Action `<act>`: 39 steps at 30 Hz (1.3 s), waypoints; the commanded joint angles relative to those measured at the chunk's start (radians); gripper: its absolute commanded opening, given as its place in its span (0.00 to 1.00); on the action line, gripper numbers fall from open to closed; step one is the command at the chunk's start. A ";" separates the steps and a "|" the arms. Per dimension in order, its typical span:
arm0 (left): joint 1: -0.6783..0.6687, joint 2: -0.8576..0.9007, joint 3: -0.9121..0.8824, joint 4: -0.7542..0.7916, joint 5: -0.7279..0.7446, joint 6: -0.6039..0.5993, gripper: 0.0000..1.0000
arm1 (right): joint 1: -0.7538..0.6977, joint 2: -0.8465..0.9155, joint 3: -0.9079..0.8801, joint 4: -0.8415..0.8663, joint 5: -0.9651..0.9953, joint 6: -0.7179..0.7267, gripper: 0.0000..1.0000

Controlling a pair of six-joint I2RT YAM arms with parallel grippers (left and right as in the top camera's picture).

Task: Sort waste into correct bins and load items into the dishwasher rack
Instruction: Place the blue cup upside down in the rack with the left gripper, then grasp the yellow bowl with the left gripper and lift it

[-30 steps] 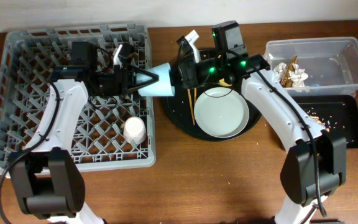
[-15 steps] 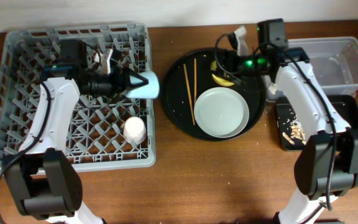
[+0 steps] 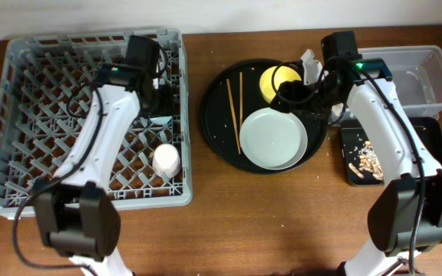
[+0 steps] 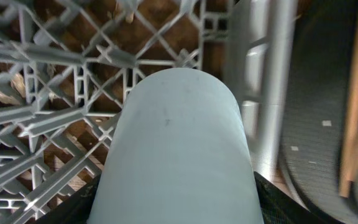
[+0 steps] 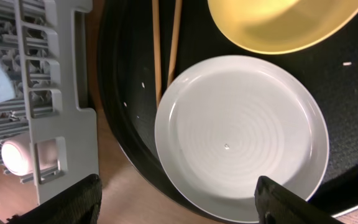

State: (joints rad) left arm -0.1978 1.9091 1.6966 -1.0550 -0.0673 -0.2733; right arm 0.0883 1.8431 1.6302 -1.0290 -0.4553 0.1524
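The left pincer (image 4: 176, 208) pinches the light blue tapered cup (image 4: 176, 137) over the large square grey plastic dishwasher rack (image 4: 48, 118), close to its right wall. The right pincer (image 5: 179, 202) hangs spread and empty above the pale grey round plate (image 5: 241, 137), which lies beside the yellow bowl (image 5: 278, 25) and the thin wooden chopsticks (image 5: 166, 37) on the round black tray (image 3: 213, 123)

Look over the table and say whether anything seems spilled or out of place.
Small pale crumbs lie scattered on the round black tray beside the chopsticks, apart from the food scraps gathered in the black rectangular tray. Nothing else looks odd.
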 commanded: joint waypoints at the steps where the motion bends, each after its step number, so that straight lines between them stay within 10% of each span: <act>1: 0.002 0.067 0.013 -0.005 -0.057 -0.003 0.33 | 0.003 -0.021 -0.003 -0.010 0.023 -0.018 0.79; 3: 0.002 0.106 0.013 0.000 -0.056 -0.003 0.41 | 0.003 -0.021 -0.003 -0.012 0.023 -0.018 0.79; 7: 0.002 0.129 0.013 0.021 -0.057 -0.003 0.99 | 0.003 -0.021 -0.003 -0.011 0.023 -0.018 0.79; 19: -0.062 0.129 0.436 -0.140 0.053 0.062 0.99 | -0.025 -0.198 0.147 -0.133 0.259 0.047 0.87; 33: -0.373 0.420 0.478 0.353 0.023 0.026 0.99 | -0.220 -0.539 0.165 -0.372 0.281 0.042 0.99; 39: -0.415 0.622 0.706 0.332 0.014 0.020 0.99 | -0.220 -0.539 0.140 -0.389 0.281 0.042 0.99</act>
State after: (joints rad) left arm -0.5846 2.4500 2.2513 -0.7162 -0.0341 -0.2394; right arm -0.1257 1.3025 1.7809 -1.4101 -0.1913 0.1913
